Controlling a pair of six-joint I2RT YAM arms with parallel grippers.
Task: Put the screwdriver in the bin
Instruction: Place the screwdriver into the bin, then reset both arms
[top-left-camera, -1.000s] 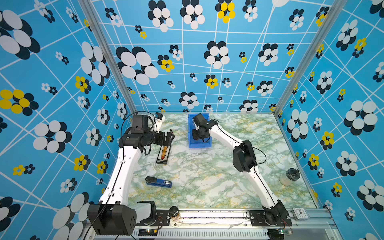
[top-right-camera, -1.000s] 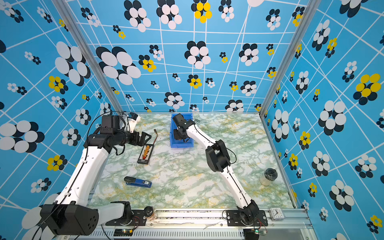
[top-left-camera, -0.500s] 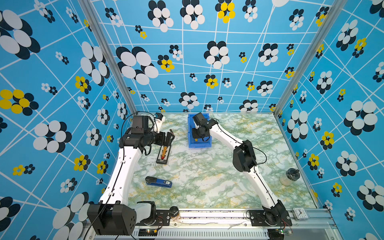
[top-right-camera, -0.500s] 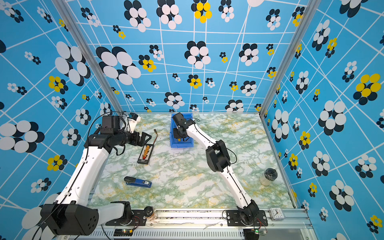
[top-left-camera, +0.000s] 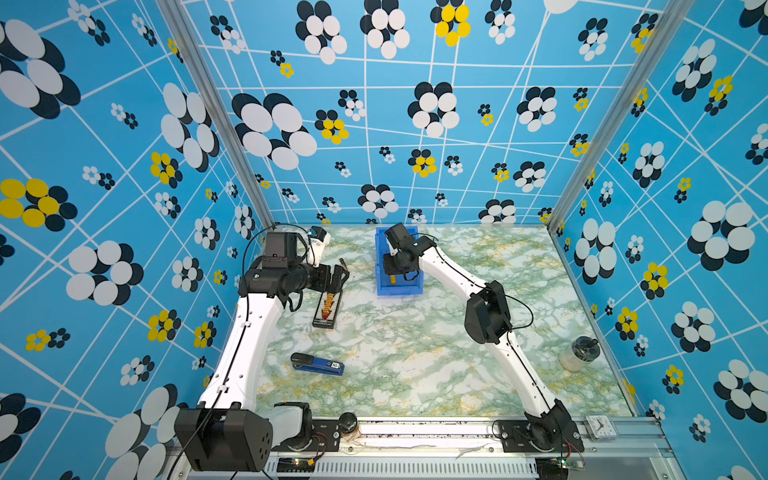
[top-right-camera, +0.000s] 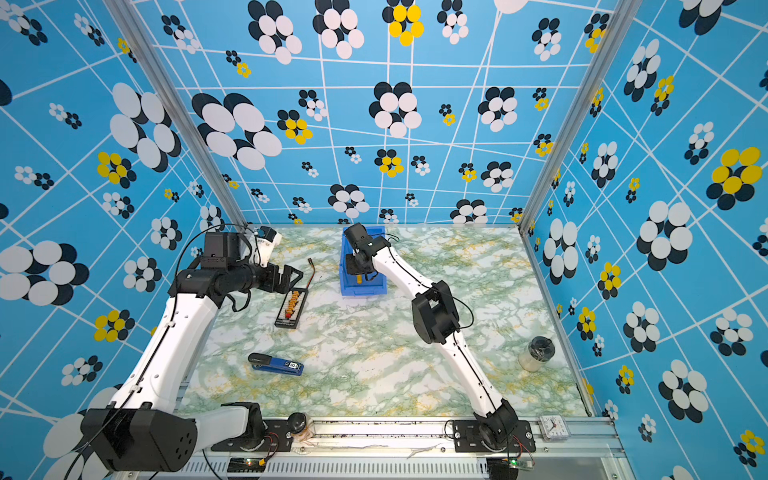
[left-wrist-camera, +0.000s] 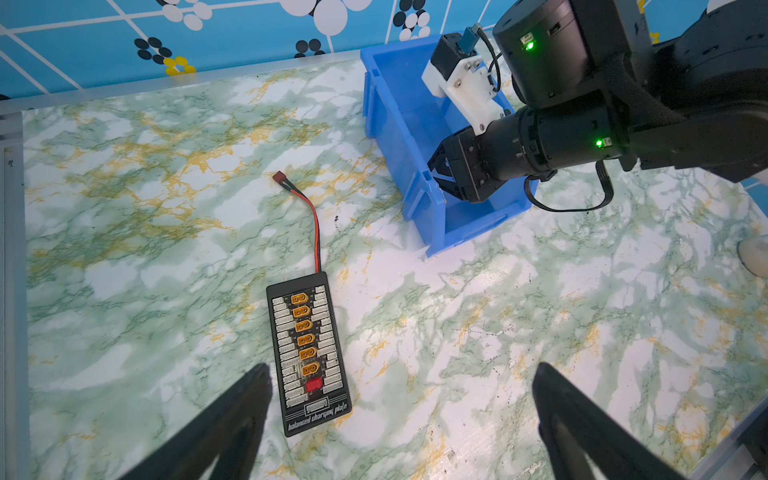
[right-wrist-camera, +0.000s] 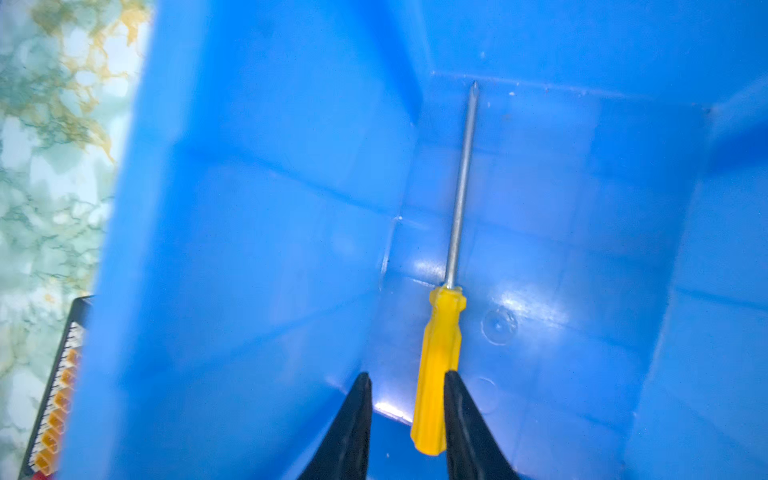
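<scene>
Screwdriver (right-wrist-camera: 442, 332) on bin (right-wrist-camera: 249, 249) floor; right gripper (right-wrist-camera: 407, 374) jaws parted astride handle: release step. Next: lift out clear of walls.

The marbled table (top-left-camera: 415, 353) carries a bin (top-left-camera: 399, 291), charging board (top-left-camera: 327, 309), stapler (top-left-camera: 318, 364) and jar (top-left-camera: 579, 354).

The left arm (top-left-camera: 249, 345) and right arm (top-left-camera: 451, 272) wore white shells, black joints, black cables (left-wrist-camera: 569, 209); green lights (left-wrist-camera: 599, 143) glowed at the right wrist; the left claw (left-wrist-camera: 401, 370) was black, tapered.
</scene>
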